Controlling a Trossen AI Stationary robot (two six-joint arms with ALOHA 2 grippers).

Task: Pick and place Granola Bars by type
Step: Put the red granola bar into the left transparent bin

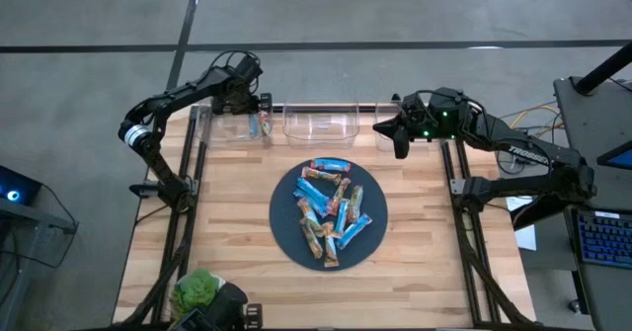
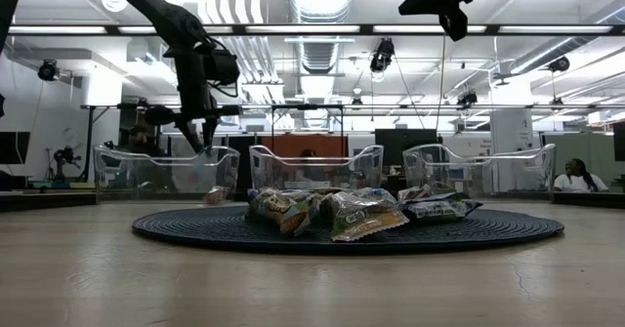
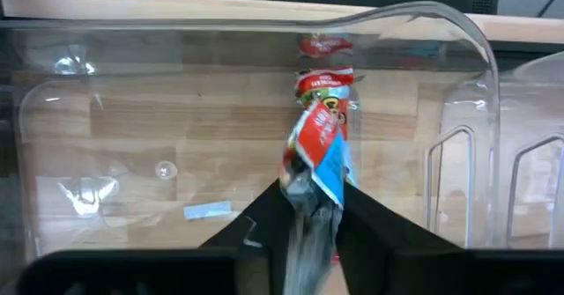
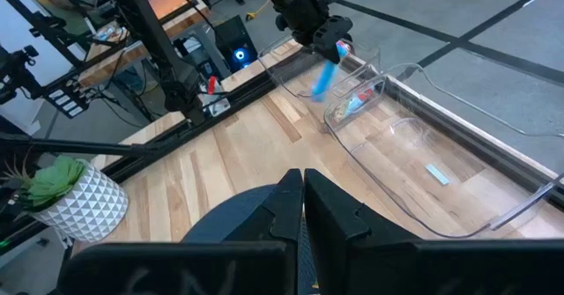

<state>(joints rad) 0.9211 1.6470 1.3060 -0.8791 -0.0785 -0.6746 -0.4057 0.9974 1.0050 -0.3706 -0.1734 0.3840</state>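
A: Left gripper [image 3: 310,200] just above the left bin [image 3: 476,84], fingers at the tail end of a red-and-blue bar [image 3: 319,141]. Hanging straight off the fingertips, clear of the bin floor.

B: Firm squeeze or slack?

A: Cannot tell. Wrapper between both fingers, touching each; no more to be had than that.

B: Best way to finish the drop?

A: Probably hold level over the middle of the bin, well inside the walls, and spread the fingers wide in one go. Shiny wrapper, so likely to cling to one finger; worth a short pause before lifting. Rise straight up afterwards, no sideways drift into the clear wall.

B: Anything already in there?

A: What looks like another bar [image 4: 354,101] of the same colours on the bin floor, just beside the hanging one. Right place for this type, by the look of it.

B: Arm pose?

A: Left arm reaching from the table's left side to the far edge, elbow raised, wrist bent so the fingers point down into the bin.

B: Other side?

A: Right gripper [image 4: 302,185] raised above the table's far right, fingers pressed together, holding nothing. Waiting.

B: Remaining work?

A: Plenty. Pile of bars [image 1: 331,212] on the dark plate [image 1: 286,227] at mid-table, blue and brown mixed.
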